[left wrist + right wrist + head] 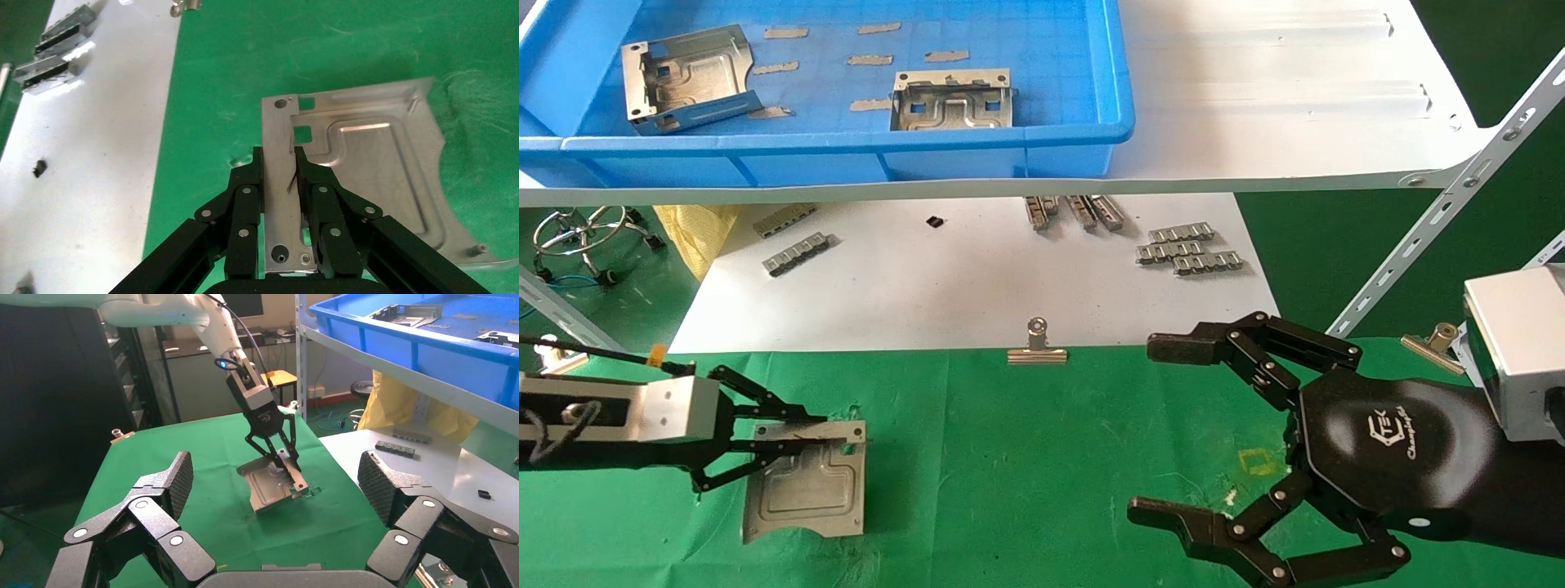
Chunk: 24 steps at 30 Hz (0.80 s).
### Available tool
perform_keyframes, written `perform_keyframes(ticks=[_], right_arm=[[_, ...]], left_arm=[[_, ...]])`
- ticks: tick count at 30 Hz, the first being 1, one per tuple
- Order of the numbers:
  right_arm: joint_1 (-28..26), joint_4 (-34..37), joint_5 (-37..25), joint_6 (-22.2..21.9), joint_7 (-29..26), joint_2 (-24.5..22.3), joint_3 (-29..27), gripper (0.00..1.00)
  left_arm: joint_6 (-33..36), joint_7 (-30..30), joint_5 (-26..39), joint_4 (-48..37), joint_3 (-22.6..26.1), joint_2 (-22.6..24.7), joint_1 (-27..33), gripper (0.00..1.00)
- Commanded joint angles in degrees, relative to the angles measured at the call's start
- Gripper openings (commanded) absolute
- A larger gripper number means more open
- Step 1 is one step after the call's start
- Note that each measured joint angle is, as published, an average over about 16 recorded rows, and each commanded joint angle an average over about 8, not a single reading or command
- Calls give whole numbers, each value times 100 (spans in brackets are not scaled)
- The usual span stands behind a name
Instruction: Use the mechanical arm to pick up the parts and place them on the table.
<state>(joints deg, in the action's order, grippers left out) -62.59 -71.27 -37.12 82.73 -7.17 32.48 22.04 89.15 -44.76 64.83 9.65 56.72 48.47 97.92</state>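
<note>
Left end effector (pixel 789 441): black linkage fingers pinching the upturned side wall of one stamped bracket (pixel 807 490), its far edge resting tilted on the table (pixel 1042 457), apparently mid-placement.
Right end effector (pixel 1173 429): spread wide, idle above the wrinkled green cloth.
Remaining parts: two silvery embossed brackets (pixel 686 77) (pixel 952 102) wait in the blue bin (pixel 1091 122).
</note>
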Motion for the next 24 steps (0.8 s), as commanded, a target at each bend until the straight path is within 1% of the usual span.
perform_keyframes(ticks=[1,7,11,14,21,24], right_arm=[[0,0,0,0,0,0,0,100],[0,0,0,0,0,0,0,100],[0,0,0,0,0,0,0,100],[0,0,0,0,0,0,0,100],[1,0,0,0,0,0,0,100],[1,1,1,-1,0,0,0,100]], left_arm=[[-15,-83,36,-115,28,58,11,100],[41,-209,53,-308,49,142,114,100],[133,-180,-27,-346,21,149,173,100],[186,-7,-139,-323,-13,132,203,100],[217,650,-468,-277,-125,66,227,100],[226,764,-537,-270,-148,54,223,100]])
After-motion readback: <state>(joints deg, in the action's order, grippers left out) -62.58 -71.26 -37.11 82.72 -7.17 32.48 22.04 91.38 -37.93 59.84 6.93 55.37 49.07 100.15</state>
